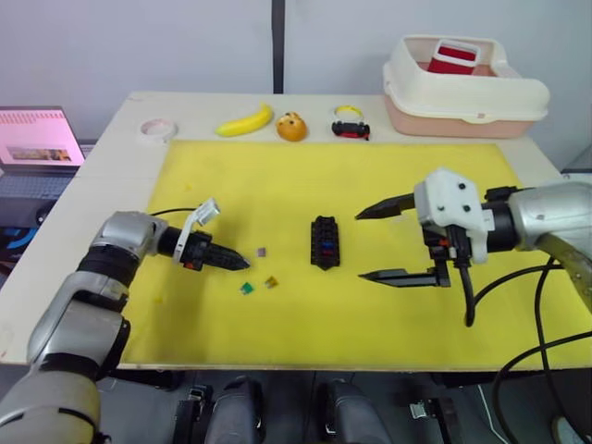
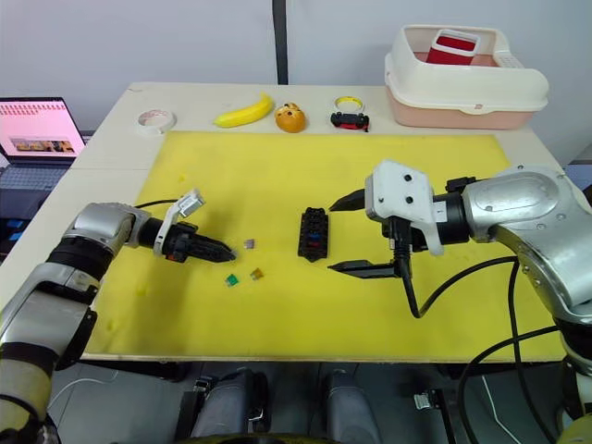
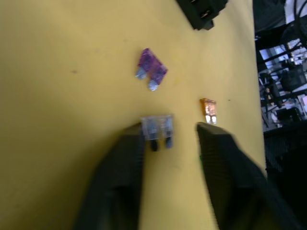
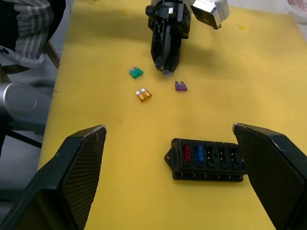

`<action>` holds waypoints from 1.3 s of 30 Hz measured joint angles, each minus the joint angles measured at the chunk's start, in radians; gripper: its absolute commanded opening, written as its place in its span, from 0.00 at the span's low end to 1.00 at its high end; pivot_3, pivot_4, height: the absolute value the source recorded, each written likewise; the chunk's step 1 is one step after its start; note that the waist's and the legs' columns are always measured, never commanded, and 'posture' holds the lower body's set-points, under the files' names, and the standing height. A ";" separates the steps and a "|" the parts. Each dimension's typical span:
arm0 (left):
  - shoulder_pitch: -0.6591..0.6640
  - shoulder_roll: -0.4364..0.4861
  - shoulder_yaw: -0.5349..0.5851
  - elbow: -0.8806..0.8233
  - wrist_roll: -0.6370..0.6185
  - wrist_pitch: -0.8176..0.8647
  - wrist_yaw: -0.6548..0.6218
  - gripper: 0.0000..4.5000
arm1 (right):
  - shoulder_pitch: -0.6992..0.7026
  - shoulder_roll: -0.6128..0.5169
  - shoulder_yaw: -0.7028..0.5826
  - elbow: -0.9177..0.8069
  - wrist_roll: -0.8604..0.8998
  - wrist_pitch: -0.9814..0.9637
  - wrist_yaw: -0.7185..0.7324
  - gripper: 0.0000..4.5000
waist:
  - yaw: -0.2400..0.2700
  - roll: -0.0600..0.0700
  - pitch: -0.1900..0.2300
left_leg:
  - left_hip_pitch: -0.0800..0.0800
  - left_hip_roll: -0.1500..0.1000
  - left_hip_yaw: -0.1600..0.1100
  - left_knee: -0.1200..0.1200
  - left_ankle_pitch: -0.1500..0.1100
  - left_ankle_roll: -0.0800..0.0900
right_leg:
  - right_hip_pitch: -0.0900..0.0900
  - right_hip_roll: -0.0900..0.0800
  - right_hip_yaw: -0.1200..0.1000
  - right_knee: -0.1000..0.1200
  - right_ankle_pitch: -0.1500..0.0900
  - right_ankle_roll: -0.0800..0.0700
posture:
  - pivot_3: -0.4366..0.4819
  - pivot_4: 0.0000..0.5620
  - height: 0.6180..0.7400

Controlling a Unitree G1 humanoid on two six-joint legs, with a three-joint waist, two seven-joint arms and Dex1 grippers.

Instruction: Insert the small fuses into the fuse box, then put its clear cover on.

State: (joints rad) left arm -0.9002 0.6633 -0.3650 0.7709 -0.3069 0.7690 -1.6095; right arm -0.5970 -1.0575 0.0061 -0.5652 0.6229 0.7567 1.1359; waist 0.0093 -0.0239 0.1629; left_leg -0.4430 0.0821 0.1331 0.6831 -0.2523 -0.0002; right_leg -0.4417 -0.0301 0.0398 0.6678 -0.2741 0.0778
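The black fuse box (image 1: 325,242) lies mid-mat with a red and a blue fuse in its slots (image 4: 206,159). Loose small fuses lie to its left: purple (image 3: 152,67), amber (image 3: 208,109) and green (image 1: 247,288). My left gripper (image 3: 171,132) is low on the mat and closing. A pale grey fuse (image 3: 157,128) lies between its fingers, against one of them. My right gripper (image 1: 361,245) is wide open just right of the fuse box, with nothing between its fingers. The clear cover is out of view.
The yellow mat (image 1: 277,185) covers most of the table. Along the back edge sit a tape roll (image 1: 158,128), a banana (image 1: 245,121), an orange (image 1: 291,127), a small toy car (image 1: 351,125) and a cream bin (image 1: 462,88). A laptop (image 1: 37,139) stands off the table's left.
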 measured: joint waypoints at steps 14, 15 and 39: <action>0.001 0.000 0.001 0.016 0.006 -0.019 -0.003 0.03 | -0.003 0.000 0.017 0.000 -0.001 -0.001 0.000 1.00 | -0.003 0.000 0.000 | 0.000 0.001 0.000 0.000 0.000 0.000 | 0.000 0.001 0.000 0.000 0.000 0.000 | 0.48 0.27 0.99; 0.001 0.000 0.001 0.016 0.006 -0.019 -0.003 0.03 | -0.003 0.000 0.017 0.000 -0.001 -0.001 0.000 1.00 | -0.003 0.000 0.000 | 0.000 0.001 0.000 0.000 0.000 0.000 | 0.000 0.001 0.000 0.000 0.000 0.000 | 0.48 0.27 0.99; 0.020 -0.064 0.358 -0.551 -0.271 0.101 0.183 0.03 | -0.159 0.311 -0.101 0.032 0.319 0.355 -0.416 1.00 | -0.002 0.000 0.000 | 0.000 0.001 0.000 0.000 0.000 0.000 | 0.000 0.001 0.000 0.002 0.002 0.003 | 0.48 0.27 0.99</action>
State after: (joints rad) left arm -0.8798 0.5990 -0.0069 0.2201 -0.5779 0.8695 -1.4265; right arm -0.7563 -0.7468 -0.0949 -0.5334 0.9422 1.1121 0.7199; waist 0.0072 -0.0240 0.1630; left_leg -0.4430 0.0830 0.1333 0.6831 -0.2520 -0.0006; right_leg -0.4418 -0.0288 0.0399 0.6698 -0.2722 0.0813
